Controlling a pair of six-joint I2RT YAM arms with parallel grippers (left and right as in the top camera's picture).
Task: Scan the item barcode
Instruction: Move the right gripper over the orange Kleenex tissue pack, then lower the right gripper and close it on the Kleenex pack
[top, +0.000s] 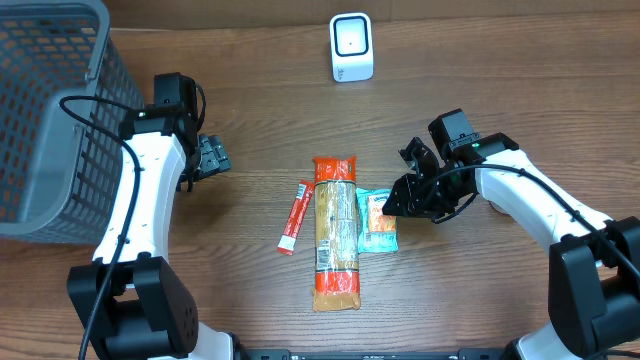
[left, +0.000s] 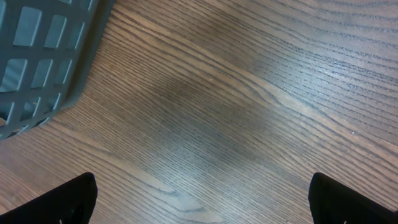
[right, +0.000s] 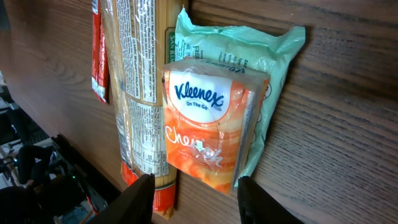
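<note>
Overhead room: bare table (top: 480, 90) lies between the items and the scanner (top: 351, 47) at the far edge; a grey basket (top: 50, 120) fills the far left corner.
Left gripper (left: 199, 205): jaws wide apart, empty, over bare wood beside the basket.
Right gripper (right: 196, 199): jaws partly parted astride one end of the tissue pack (right: 211, 134); cannot tell whether they grip it.
Tissue pack: orange, mid-table, lying on a green packet (right: 249, 50); reads "Kleenex On The Go".
Neighbours: spaghetti pack (top: 335, 235) alongside the packets, red stick sachet (top: 293, 218) beyond it.
</note>
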